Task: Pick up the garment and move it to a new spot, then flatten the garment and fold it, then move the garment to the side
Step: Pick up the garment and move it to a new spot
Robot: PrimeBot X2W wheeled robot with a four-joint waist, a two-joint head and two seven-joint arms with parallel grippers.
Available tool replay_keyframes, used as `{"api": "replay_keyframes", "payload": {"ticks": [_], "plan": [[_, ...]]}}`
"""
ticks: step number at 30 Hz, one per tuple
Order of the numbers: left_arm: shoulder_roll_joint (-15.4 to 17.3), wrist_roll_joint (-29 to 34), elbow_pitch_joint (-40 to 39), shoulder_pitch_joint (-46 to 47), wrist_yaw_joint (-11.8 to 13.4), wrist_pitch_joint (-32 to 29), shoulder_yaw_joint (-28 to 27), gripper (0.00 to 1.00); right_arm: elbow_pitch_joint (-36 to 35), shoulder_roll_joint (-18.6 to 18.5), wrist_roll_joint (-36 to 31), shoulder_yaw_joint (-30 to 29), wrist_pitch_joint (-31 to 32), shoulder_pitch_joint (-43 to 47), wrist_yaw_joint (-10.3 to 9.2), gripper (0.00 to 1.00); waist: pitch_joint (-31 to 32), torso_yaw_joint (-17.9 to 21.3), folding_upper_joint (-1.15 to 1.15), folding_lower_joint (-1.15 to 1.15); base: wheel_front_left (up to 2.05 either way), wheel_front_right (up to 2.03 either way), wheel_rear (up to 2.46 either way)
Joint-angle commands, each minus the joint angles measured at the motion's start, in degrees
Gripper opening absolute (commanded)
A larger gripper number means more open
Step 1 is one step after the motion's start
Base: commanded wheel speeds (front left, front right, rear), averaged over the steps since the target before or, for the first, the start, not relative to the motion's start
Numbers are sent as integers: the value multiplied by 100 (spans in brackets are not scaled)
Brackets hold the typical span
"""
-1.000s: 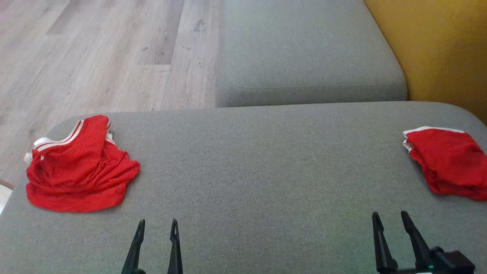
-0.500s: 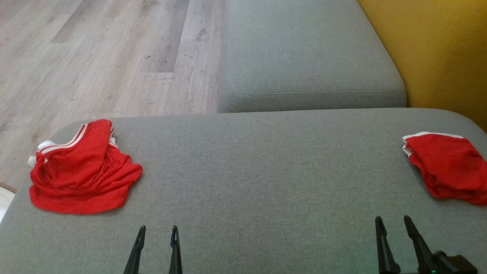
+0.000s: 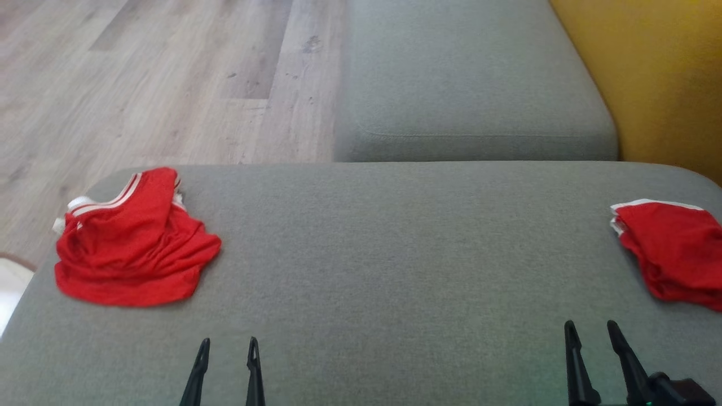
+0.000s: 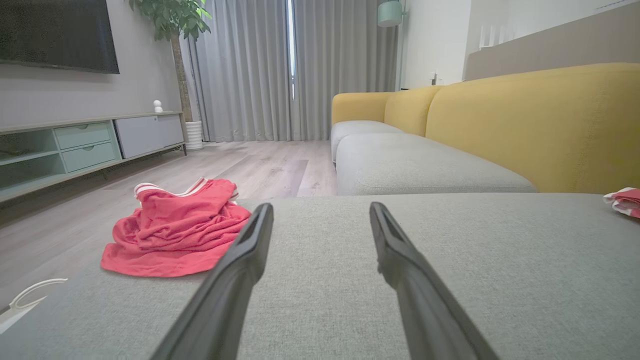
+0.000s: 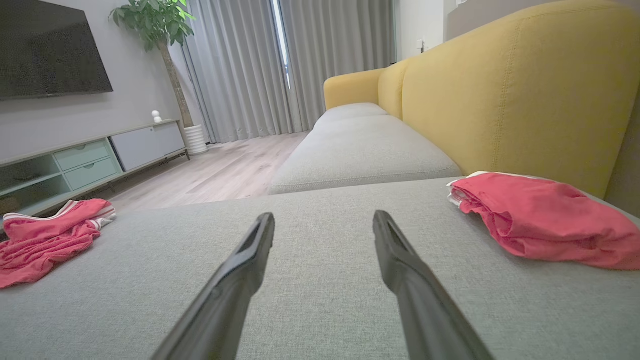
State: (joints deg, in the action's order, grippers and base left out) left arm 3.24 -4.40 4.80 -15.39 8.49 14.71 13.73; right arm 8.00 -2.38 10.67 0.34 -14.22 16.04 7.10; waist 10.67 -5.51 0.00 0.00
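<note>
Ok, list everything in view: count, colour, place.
grey fabric seat cushions: two, grey, near and beyond
crumpled red mesh garment with white trim: one, red, left end of near cushion
folded red garment with white edge: one, red, right end of near cushion
yellow sofa backrest: one, yellow, right
pale wood floor: one, beige, left
dark flat television: one, black, left wall
potted green plant: one, green, by grey curtains
left end effector: one, black, open, lower left
right end effector: one, black, open, lower right

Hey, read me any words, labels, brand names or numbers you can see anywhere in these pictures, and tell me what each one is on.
None: no text can be read.
The crumpled red garment and the folded red garment show only white stripes, no print.
The TV screen is dark and blank.
</note>
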Motion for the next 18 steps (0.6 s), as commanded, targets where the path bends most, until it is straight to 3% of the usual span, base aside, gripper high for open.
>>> {"api": "replay_keyframes", "payload": {"ticks": [1, 8, 18], "plan": [[-36, 45, -161, 325, 28, 29, -191, 100, -155, -50, 4, 110, -77, -296, 39, 100, -35, -77, 0, 0, 0, 0, 0], [-36, 65, -218, 424, 14, 29, -255, 100, -145, -50, 82, 259, -77, -413, 39, 100, -151, -520, 0, 0, 0, 0, 0], [-36, 53, -253, 479, 26, 29, -410, 100, -120, -50, 135, 477, -78, -625, 39, 100, -290, -1458, 0, 0, 0, 0, 0]]}}
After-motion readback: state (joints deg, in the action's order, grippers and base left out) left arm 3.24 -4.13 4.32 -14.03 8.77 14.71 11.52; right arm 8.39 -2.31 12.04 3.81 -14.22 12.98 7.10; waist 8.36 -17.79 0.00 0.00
